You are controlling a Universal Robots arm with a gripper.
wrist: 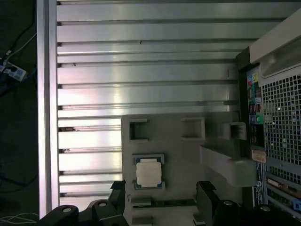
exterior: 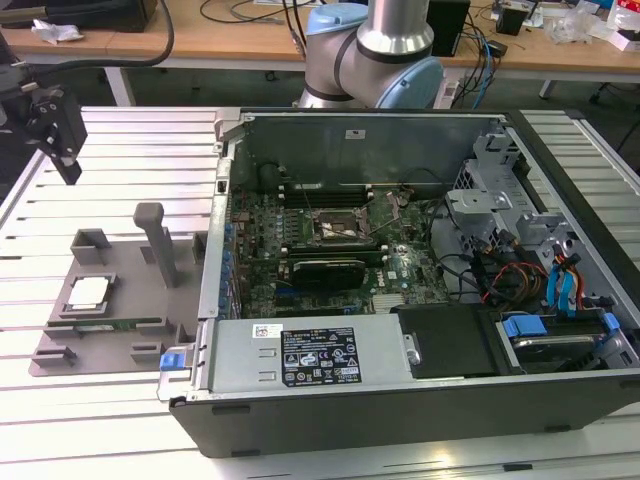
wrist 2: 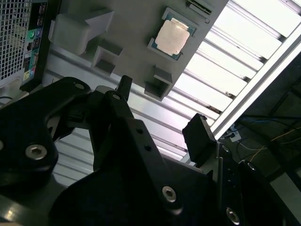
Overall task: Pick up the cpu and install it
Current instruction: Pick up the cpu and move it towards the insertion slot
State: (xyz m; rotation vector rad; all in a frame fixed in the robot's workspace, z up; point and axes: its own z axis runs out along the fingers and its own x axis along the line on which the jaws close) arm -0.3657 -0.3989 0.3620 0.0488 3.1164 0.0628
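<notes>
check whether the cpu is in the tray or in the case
In the gray tray: the cpu lies flat in its recess there, outside the computer case.

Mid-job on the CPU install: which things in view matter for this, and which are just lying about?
For the job:
- cpu, resting in the grey holder
- gripper, open, clear of the cpu
- socket on the board inside the computer case

Lying about:
- memory stick on the holder
- power supply
- blue cables
</notes>
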